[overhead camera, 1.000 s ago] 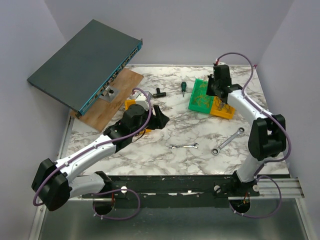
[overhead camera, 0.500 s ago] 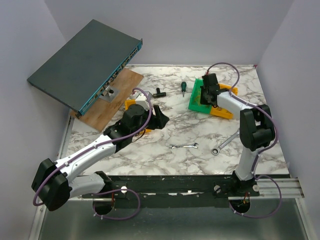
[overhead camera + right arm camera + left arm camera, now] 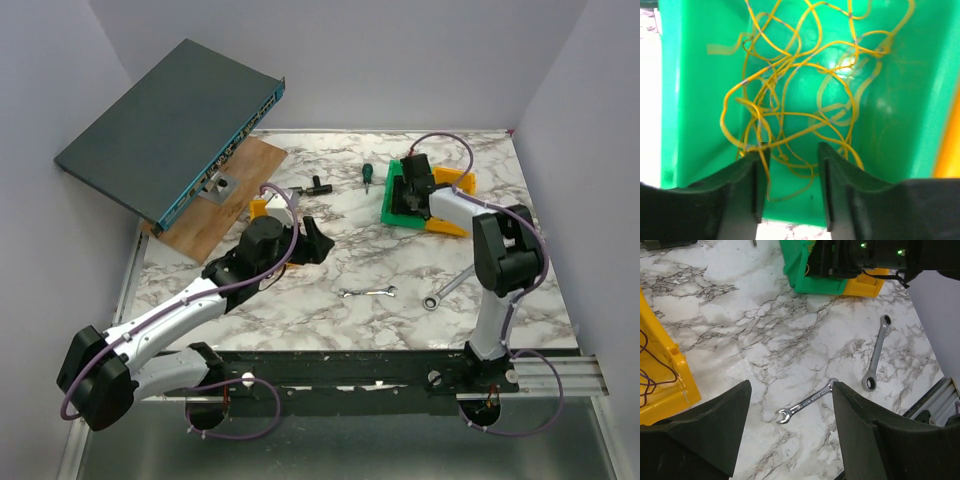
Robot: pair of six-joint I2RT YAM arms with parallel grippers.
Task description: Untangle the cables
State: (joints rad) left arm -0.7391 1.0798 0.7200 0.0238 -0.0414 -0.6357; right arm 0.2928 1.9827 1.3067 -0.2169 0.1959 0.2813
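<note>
Smooth yellow cables (image 3: 765,70), glossy green plastic bin (image 3: 690,100)

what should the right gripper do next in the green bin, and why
Probably dip slightly and close on one loop: the right gripper hangs open in the green bin, with the tangled yellow cables lying loose just past its fingertips, none gripped.

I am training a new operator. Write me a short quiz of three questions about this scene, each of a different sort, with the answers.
1. True or false: the right gripper hangs over the green bin that holds yellow cables.
2. How many wrenches lie on the table? A one, B two, C three.
3. Fill in: the left gripper is ___, holding nothing.
Key: 1 true. 2 B: the open-ended wrench and the ratchet wrench. 3 open.
</note>
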